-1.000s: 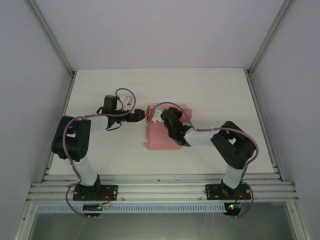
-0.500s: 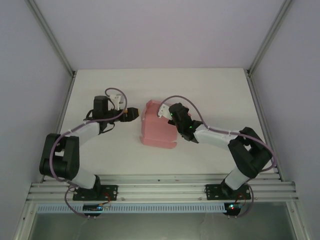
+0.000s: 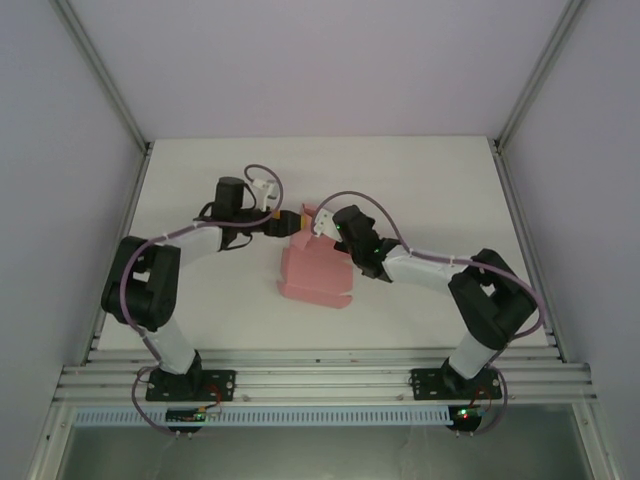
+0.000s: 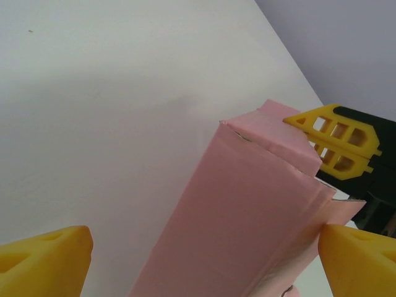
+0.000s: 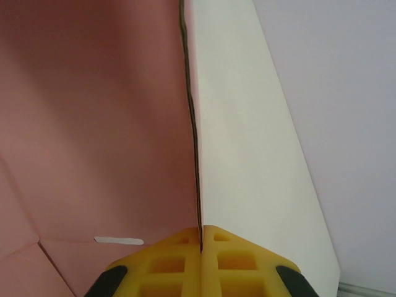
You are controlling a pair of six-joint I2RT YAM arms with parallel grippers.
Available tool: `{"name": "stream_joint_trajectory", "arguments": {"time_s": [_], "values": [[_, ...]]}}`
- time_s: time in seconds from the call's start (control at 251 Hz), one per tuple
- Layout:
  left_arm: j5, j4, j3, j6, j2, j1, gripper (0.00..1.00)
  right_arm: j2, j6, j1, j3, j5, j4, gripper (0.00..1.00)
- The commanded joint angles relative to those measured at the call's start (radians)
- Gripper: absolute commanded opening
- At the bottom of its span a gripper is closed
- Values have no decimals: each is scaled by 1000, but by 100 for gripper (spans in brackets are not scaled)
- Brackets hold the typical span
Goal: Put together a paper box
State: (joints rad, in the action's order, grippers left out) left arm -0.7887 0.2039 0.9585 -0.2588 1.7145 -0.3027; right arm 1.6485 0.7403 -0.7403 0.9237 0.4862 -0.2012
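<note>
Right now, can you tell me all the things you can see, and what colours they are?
paper box: one, pink, partly folded, mid-table between the two grippers
table: one, white, under the box
walls: three, pale lilac-grey, behind and at both sides of the table
metal rail: one, silver, along the table's near edge, carrying the arm bases
arms: two, black and white with purple cables, bolted left and right on the rail
left gripper: one, yellow fingers spread apart, at the box's far end
right gripper: one, yellow fingers pinched together on a thin panel of the box
</note>
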Motion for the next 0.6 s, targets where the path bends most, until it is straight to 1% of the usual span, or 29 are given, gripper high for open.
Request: {"name": "stream_joint_trajectory", "arguments": {"time_s": [0.0,0.044,0.152,0.216,0.323,0.355,0.407,0.487,0.595], "values": [[34,-58,-2,72,8,-4,93,23,-1,-16,16,50,-13,0],[63,-78,-25,93,-2,-4,93,29,24,-22,8,65,-28,0],[69,-70,-94,121,-22,-3,92,48,57,-42,-12,104,-50,0],[71,-59,-119,128,-22,-3,87,58,85,-57,-30,131,-84,0],[60,-12,-146,120,-16,-4,83,79,153,-91,-50,191,-128,0],[59,12,-158,114,-21,-4,80,83,167,-102,-57,214,-137,0],[64,62,-183,103,-35,-4,79,89,202,-124,-71,237,-160,0],[83,103,-215,98,-54,-4,79,92,218,-149,-90,263,-181,0],[118,141,-253,100,-87,-7,75,91,221,-182,-97,302,-175,0]]}}
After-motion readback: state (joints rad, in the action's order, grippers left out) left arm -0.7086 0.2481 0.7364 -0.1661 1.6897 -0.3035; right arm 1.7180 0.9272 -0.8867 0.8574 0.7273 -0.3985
